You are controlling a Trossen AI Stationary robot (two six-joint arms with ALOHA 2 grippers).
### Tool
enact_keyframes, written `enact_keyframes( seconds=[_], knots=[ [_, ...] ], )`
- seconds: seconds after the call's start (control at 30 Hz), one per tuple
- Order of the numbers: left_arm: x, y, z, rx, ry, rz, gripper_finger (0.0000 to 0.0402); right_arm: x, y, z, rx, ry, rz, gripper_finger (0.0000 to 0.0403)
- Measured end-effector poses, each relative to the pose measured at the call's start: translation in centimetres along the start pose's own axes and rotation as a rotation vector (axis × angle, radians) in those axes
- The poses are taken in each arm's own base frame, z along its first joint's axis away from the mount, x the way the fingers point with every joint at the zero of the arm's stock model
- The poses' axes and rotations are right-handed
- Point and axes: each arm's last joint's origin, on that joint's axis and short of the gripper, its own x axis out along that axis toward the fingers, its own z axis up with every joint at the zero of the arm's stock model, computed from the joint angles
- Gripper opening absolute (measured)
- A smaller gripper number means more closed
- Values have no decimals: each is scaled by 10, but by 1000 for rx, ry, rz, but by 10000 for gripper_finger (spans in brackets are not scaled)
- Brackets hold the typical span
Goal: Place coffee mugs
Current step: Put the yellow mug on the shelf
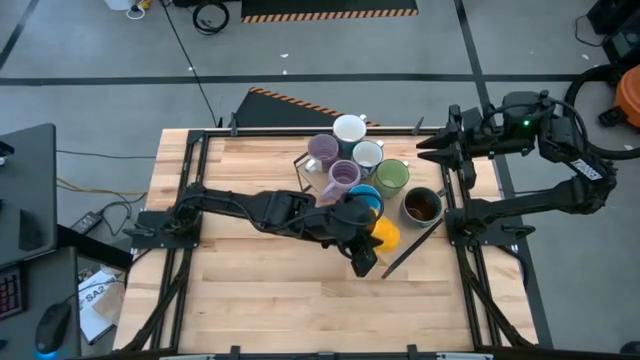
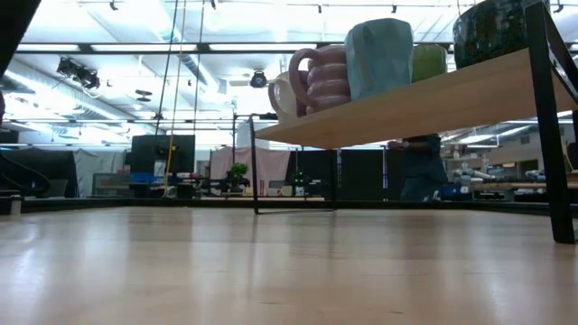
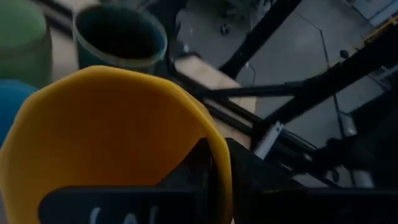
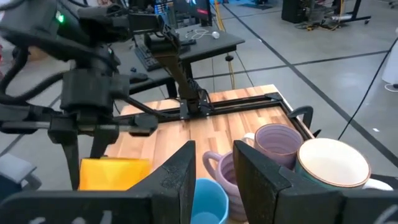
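Note:
Seven mugs stand upright in a cluster on a raised wooden shelf (image 1: 312,185): two white (image 1: 349,128), two lavender (image 1: 322,148), green (image 1: 391,175), blue (image 1: 365,195) and dark brown (image 1: 421,205). The orange mug (image 1: 386,235) is at the near end of the cluster, with my left gripper (image 1: 372,245) shut on it. In the left wrist view this mug (image 3: 118,130) fills the lower left of the picture. My right gripper (image 1: 428,151) hovers by the table's far right corner, narrowly open, touching nothing; its fingers (image 4: 214,177) point toward the mugs. The low view shows the shelf (image 2: 424,104) from below. My left gripper holds the orange mug by its wall at the rim (image 3: 221,180), pinched between the two fingers, one inside the mug and one outside. The fingers come from above, slanting from the table's left. The mug is tipped, its mouth toward the gripper; whether its base rests on the shelf I cannot tell.
The shelf stands on thin black metal legs (image 2: 553,135), with open table beneath and in front of it. A black bar (image 1: 410,245) lies slanted beside the orange mug. Black frame rails run along the table's edges. Bare wood lies near and left.

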Motion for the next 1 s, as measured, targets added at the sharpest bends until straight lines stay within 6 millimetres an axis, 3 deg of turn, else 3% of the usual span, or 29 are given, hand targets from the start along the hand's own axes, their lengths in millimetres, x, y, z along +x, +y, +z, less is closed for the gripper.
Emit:
enact_keyframes(
  seconds=[0.43,0.57,0.83,1.0],
  knots=[
    [11,1,6,86,-59,-39,39,-6,-1,0,-11,-16,-74,113],
    [7,-14,-14,224,20,-60,39,-5,-1,-3,-5,13,-77,113],
    [-4,-25,-67,369,340,6,40,-5,-1,-5,14,27,-78,113],
    [17,-19,-103,428,551,48,40,-3,-2,-6,28,51,-74,113]
  ],
)
